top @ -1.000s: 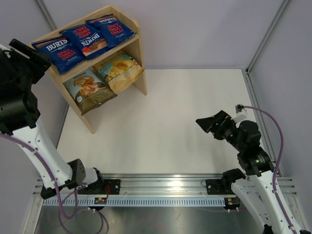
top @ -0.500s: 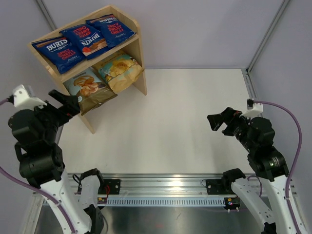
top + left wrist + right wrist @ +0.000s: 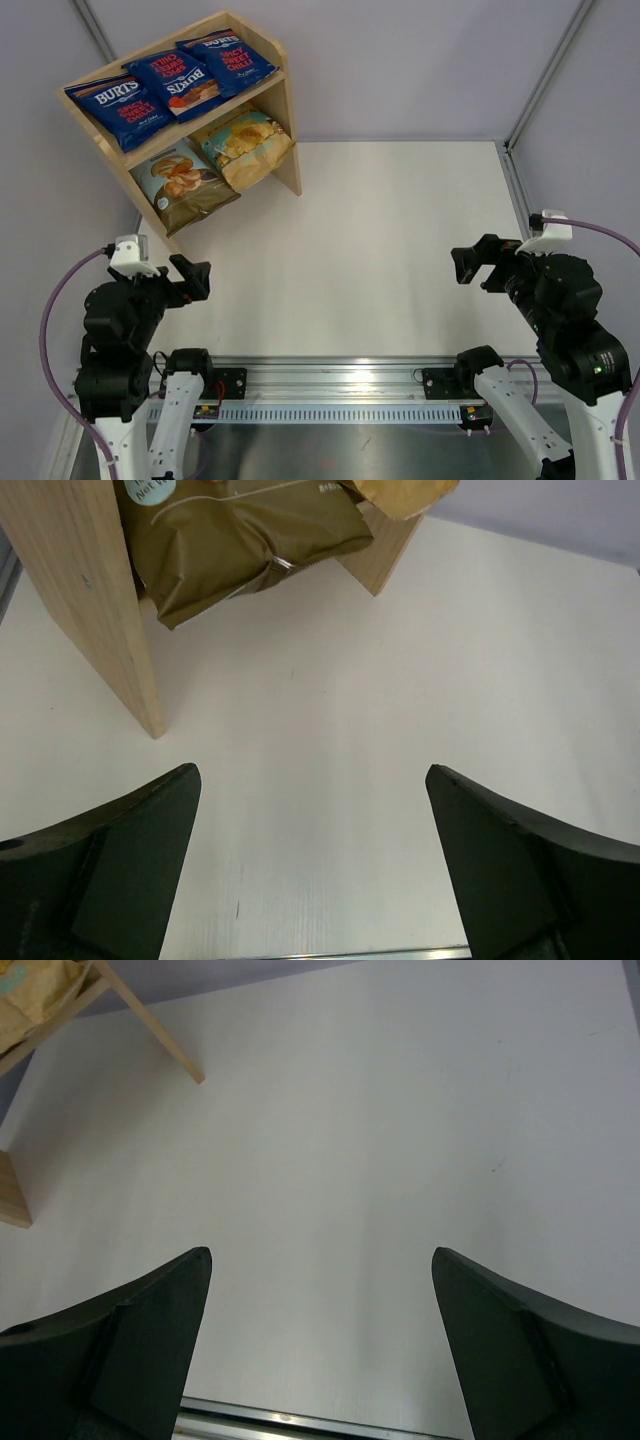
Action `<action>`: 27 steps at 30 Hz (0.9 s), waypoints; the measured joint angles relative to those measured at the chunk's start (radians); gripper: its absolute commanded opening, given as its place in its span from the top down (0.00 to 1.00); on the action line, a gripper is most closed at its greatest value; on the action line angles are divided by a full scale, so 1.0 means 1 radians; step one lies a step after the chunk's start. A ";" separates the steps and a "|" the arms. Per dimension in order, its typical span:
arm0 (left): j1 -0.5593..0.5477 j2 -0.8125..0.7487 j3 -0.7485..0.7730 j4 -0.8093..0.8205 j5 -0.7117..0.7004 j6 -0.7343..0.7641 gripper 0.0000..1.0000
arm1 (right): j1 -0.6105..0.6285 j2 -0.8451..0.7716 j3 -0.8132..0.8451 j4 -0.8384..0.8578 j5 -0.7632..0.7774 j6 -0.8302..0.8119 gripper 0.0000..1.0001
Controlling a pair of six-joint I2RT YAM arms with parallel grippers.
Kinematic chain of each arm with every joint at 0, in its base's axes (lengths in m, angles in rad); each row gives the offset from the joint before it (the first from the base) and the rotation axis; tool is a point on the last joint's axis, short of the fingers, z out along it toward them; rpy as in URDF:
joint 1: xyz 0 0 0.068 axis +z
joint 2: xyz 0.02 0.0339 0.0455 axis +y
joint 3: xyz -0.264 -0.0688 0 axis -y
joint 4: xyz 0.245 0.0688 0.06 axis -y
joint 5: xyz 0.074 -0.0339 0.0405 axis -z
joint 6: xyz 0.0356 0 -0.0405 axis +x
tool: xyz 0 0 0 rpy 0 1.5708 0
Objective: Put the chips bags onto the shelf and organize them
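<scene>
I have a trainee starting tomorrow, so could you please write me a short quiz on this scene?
1. How many dark blue bags lie on the top tier of the shelf?
2. True or false: the left claw holds a bag.
3. Fill in: seen from above, the tan bag lies to the ___ of the pale bag on the lower tier.
Key: 1. three; 2. false, it is open and empty; 3. right.

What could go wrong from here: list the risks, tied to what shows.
1. The Cassava Chips bag and the tan Chips bag jut past the lower front edge of the shelf; they might slide out.
2. The open left gripper sits near the shelf's front corner; a careless swing could bump it and shake the bags loose.
</scene>
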 measured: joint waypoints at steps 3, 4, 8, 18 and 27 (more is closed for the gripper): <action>-0.028 -0.062 -0.037 -0.003 -0.002 0.016 0.01 | 0.000 -0.005 0.001 -0.032 0.019 -0.019 0.01; -0.031 -0.078 -0.037 -0.002 0.002 0.019 0.01 | 0.000 -0.008 0.001 -0.039 0.021 -0.025 0.01; -0.032 -0.121 -0.055 0.035 0.045 0.018 0.01 | 0.000 -0.033 0.000 -0.043 0.032 -0.045 0.01; -0.032 -0.130 -0.080 0.028 0.100 -0.005 0.01 | 0.000 -0.069 -0.058 -0.021 0.064 -0.055 0.00; -0.032 -0.151 -0.183 0.041 0.127 -0.043 0.01 | 0.000 -0.069 -0.114 0.021 0.063 -0.048 0.00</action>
